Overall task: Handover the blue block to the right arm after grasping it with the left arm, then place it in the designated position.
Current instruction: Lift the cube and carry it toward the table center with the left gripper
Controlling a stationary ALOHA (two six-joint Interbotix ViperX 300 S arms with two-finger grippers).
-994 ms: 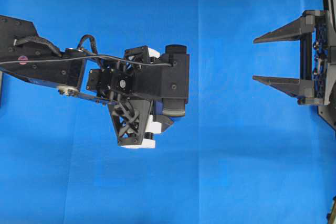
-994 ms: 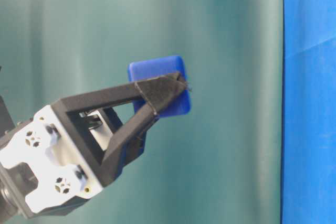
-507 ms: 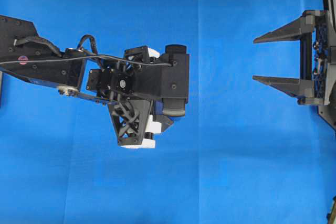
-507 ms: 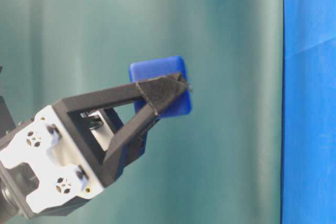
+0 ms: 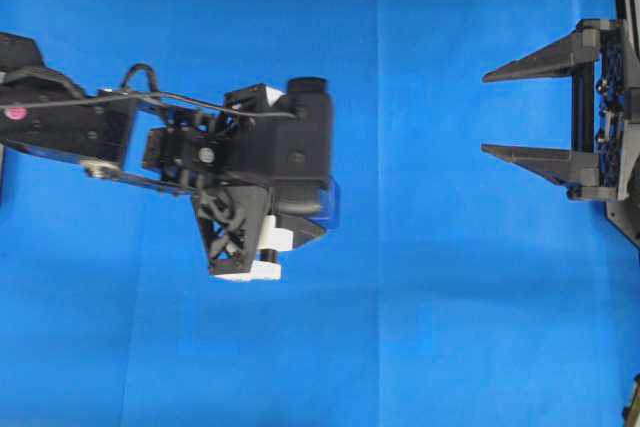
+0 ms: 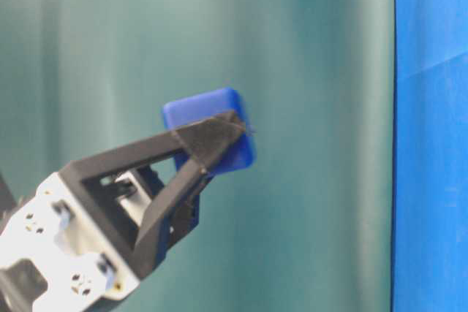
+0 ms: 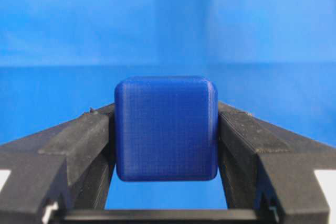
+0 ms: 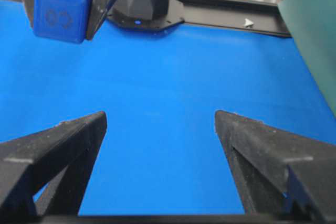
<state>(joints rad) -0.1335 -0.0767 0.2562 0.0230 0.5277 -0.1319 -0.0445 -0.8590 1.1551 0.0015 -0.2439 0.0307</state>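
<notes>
Fingers of the white-capped left gripper clamp the small dark-blue rounded cube. Right black gripper waits well apart across the bright blue cloth, its 2 fingers spread, pointing toward the cube.

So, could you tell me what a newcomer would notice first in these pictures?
First, the blue block, pinched between the left tool's black fingers and held above the blue cloth. Next, the right tool at the overhead view's right edge, spread wide open and empty, pointing towards the block.
</notes>
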